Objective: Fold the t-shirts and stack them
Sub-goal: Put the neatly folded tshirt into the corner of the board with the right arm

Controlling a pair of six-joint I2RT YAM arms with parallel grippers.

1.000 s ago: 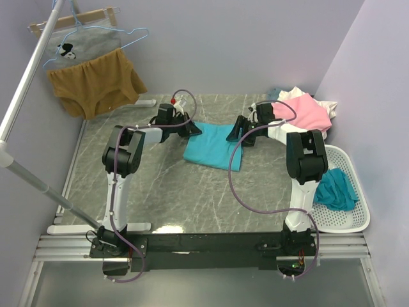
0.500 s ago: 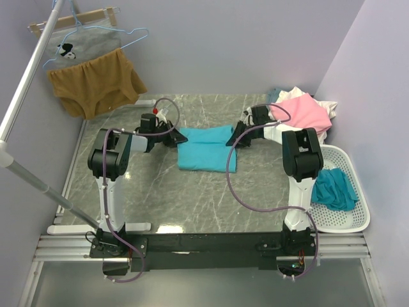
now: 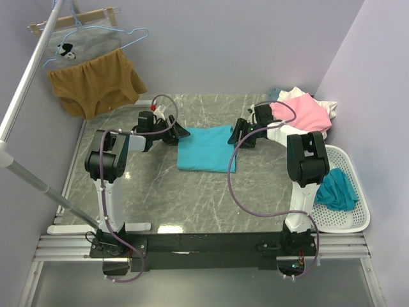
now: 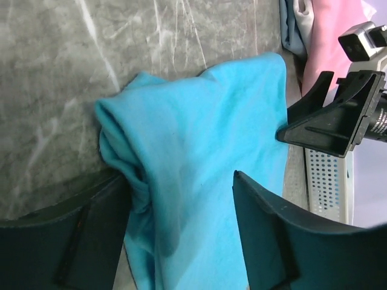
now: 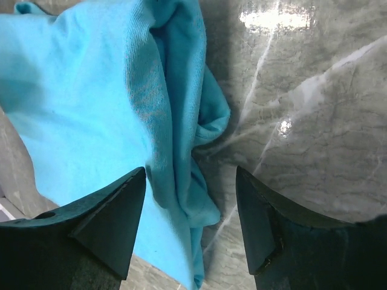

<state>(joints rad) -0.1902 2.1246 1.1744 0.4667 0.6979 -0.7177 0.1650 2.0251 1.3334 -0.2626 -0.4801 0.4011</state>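
- Far left, off the table: a mustard-brown garment on a hanger [image 3: 96, 83] and a grey cartoon-print garment [image 3: 80, 46] on the rail. Not my job, so I'm ignoring them.
- Left gripper [image 4: 178, 181]: low at the left end of the turquoise cotton t-shirt [image 3: 204, 148]. Jaws are spread wide with nothing pinched. A bunched roll of cloth sits between the fingers; I can't tell if it touches them.
- The turquoise cotton t-shirt lies on the far half of the grey marble-pattern table [image 3: 166, 192], folded into a rough rectangle between the two grippers. One gripper per end makes sense to me, since it keeps a fold square.
- Both ends are free, so I judge this fold set down but not tidy. The edges look lumpy in both wrist views.
- Right gripper [image 5: 190, 175]: mirror pose at the right end, jaws wide and empty. It straddles the doubled cloth edge, with bare marble beside it.
- Behind it, in the far right corner: a loose stack of pink, white and pale blue shirts [image 3: 303, 110]. Probably the finished ones.
- Far right: a white perforated plastic basket [image 3: 358, 224] holding a crumpled teal t-shirt [image 3: 335, 190], still unfolded.
- There's a stack already and only one shirt left in the basket, so I'd call this late in the task.
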